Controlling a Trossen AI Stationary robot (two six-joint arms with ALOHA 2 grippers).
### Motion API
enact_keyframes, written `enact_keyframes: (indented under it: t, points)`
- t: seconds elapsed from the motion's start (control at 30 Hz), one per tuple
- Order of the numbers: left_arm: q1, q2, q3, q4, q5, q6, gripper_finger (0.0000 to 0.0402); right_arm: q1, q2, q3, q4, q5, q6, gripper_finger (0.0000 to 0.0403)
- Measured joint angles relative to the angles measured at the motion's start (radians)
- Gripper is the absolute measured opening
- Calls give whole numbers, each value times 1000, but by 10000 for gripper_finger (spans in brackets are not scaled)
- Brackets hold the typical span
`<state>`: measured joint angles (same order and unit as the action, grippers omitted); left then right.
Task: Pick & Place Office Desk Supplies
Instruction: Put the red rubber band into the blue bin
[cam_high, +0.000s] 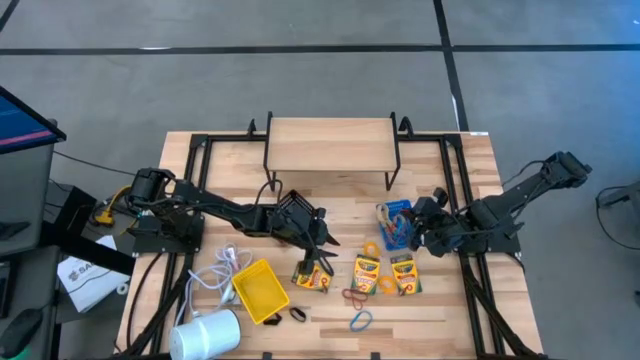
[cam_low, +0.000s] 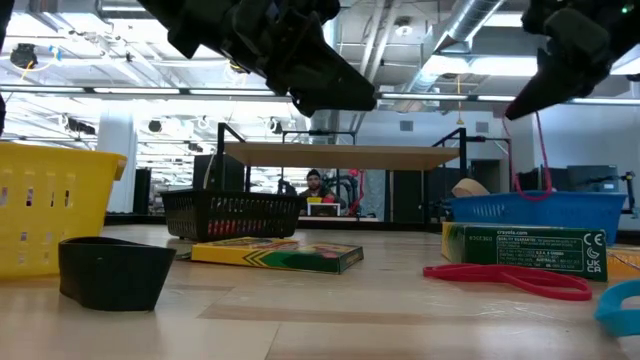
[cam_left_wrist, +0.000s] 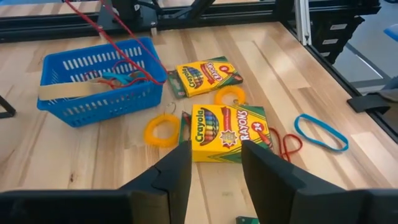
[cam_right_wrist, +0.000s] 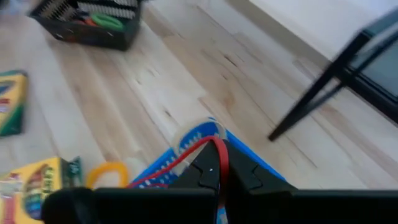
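My left gripper (cam_left_wrist: 214, 171) hangs open above the table, over a yellow-and-green crayon box (cam_left_wrist: 227, 130); in the high view the left gripper (cam_high: 322, 238) is near the table's middle. My right gripper (cam_right_wrist: 217, 177) is shut on a red rubber band (cam_right_wrist: 208, 146) above the blue bin (cam_high: 395, 222). Two more crayon boxes (cam_high: 367, 272) (cam_high: 404, 272) lie flat by the bin. Yellow rings (cam_left_wrist: 163, 130) (cam_left_wrist: 230, 96), a red band (cam_left_wrist: 286, 143) and a blue band (cam_left_wrist: 320, 132) lie loose on the wood. My right gripper pinches the top of the red rubber band's loop (cam_right_wrist: 216, 152) between its two fingertips, coming from above. The band hangs slack, as two strands (cam_left_wrist: 127, 40), from the fingers down to the blue bin's edge, where its lower end is in view.
A black mesh bin (cam_low: 235, 215) sits under the left arm. The yellow bin (cam_high: 258, 290), a white cable (cam_high: 225, 265) and a white cylinder (cam_high: 205, 335) are at the near left. A wooden shelf on black legs (cam_high: 330, 145) stands at the far side. A small black band (cam_low: 110, 270) sits near the front edge.
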<state>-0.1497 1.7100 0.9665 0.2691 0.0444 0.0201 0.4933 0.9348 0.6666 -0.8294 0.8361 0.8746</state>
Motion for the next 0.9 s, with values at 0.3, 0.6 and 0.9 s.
enact_keyframes:
  t: [0.3, 0.6, 0.9]
  points:
    - [-3, 0, 0, 0, 0, -3, 131, -18, 16, 0, -52, -1, 58, 0]
    - [-6, 0, 0, 0, 0, -22, 127, 57, 28, 0, 85, -27, 34, 0]
    - [-6, 0, 0, 1, 0, -20, 127, 126, 28, 0, 181, -20, 7, 0]
